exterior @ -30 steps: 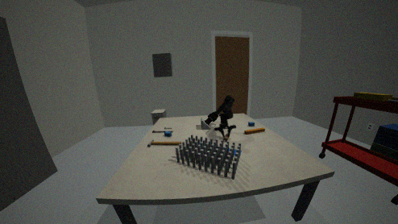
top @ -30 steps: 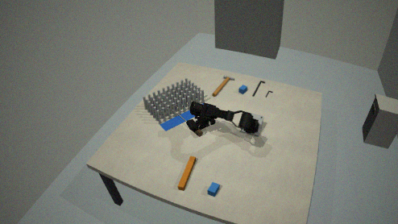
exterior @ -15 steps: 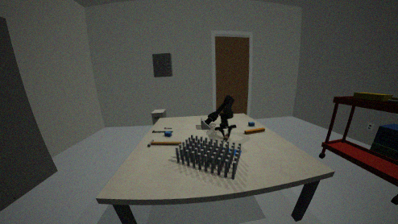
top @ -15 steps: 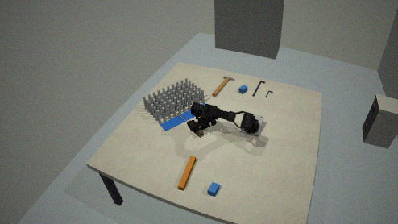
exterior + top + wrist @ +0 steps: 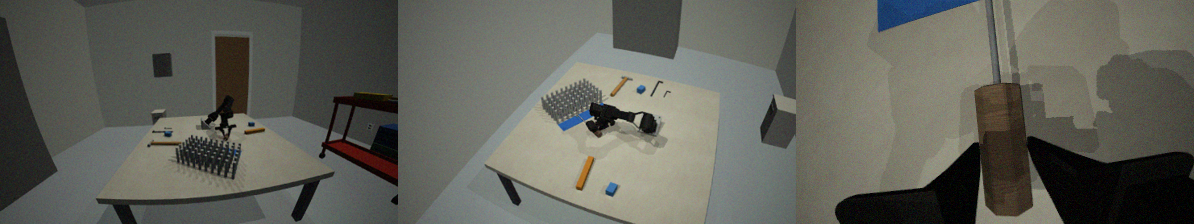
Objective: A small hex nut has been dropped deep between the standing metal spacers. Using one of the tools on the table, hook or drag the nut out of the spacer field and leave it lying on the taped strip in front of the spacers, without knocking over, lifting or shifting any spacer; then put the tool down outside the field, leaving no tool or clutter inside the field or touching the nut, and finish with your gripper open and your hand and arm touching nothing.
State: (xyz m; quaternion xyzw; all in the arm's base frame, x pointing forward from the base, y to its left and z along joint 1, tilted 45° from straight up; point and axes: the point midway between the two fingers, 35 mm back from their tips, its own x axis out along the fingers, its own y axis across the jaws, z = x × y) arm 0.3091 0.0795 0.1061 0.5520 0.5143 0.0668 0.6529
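Note:
My gripper (image 5: 596, 130) (image 5: 1003, 144) is shut on the wooden handle (image 5: 1000, 110) of a tool. Its thin metal rod (image 5: 994, 50) runs forward, out of the top of the wrist view. In the top view the rod reaches over the blue taped strip (image 5: 570, 122) (image 5: 908, 12); its far tip is too small to make out. Whether the rod touches the strip, I cannot tell. The metal spacers (image 5: 571, 101) (image 5: 206, 156) appear upright in rows behind the strip. The hex nut cannot be made out in any view.
An orange-handled hammer (image 5: 619, 87) (image 5: 166, 143), a blue block (image 5: 640, 89) (image 5: 167, 134) and two dark hex keys lie on one side of the arm. An orange bar (image 5: 585, 173) (image 5: 254, 130) and another blue block (image 5: 611, 189) (image 5: 251, 124) lie on the other side.

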